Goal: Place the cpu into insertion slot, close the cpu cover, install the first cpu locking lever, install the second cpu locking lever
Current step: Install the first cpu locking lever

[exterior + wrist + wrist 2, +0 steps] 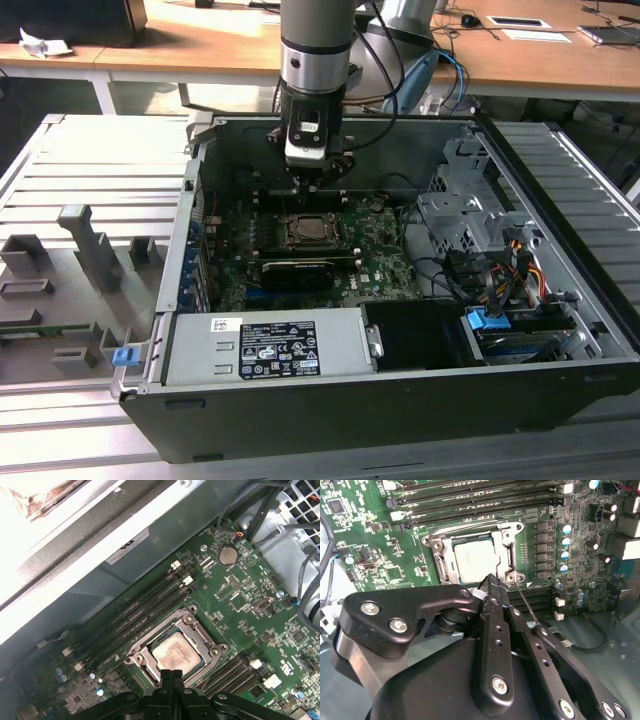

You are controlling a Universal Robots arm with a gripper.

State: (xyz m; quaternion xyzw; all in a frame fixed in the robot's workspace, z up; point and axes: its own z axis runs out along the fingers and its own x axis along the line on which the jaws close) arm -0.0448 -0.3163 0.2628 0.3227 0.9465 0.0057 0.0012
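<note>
We've got the cpu (pixel 474 560) sitting in the insertion slot (pixel 434 550) with the cpu cover (pixel 508 555) looking shut around it, and the gripper (pixel 491 580) has its jaws pressed together right by the thin locking lever (pixel 526 602), so we reckon one slip off that wire could gouge the motherboard (pixel 395 575).

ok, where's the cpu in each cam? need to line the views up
Exterior view: cpu at the middle of the motherboard, just under the gripper.
Second wrist view: cpu seated in the silver-rimmed insertion slot, just beyond the gripper.
First wrist view: cpu in the slot, right by the gripper.
Shared landmark: the gripper's closed tip at the slot's edge.
</note>
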